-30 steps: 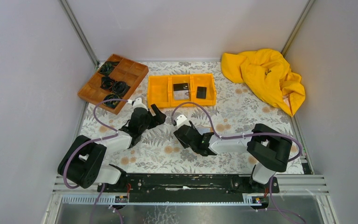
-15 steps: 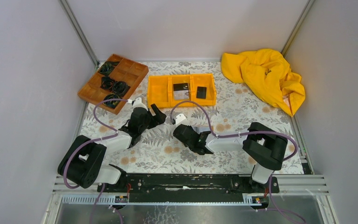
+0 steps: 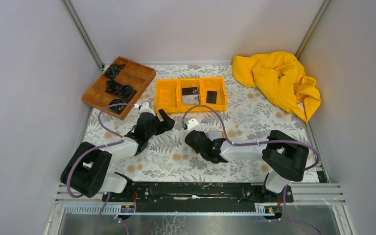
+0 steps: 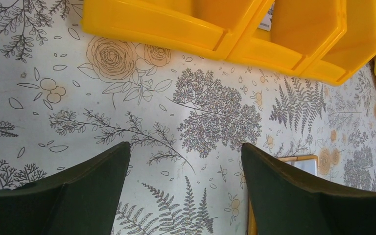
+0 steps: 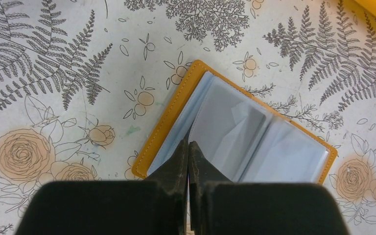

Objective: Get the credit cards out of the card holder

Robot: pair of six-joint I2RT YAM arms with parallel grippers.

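Card holder lies open on the table, bare cloth along every edge, near the orange bin. Right gripper: jaws closed to a slit on the holder's left leaf. Left gripper: wide open, empty, well apart. Right arm has shifted slightly right; left arm is unchanged.

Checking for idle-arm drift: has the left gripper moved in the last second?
No. In the top view the left gripper sits at the same spot, just near of the yellow bin's left compartment.

Your right gripper has shifted slightly toward the right of the frame, and the card holder, hidden a second ago, now peeks out beside it.
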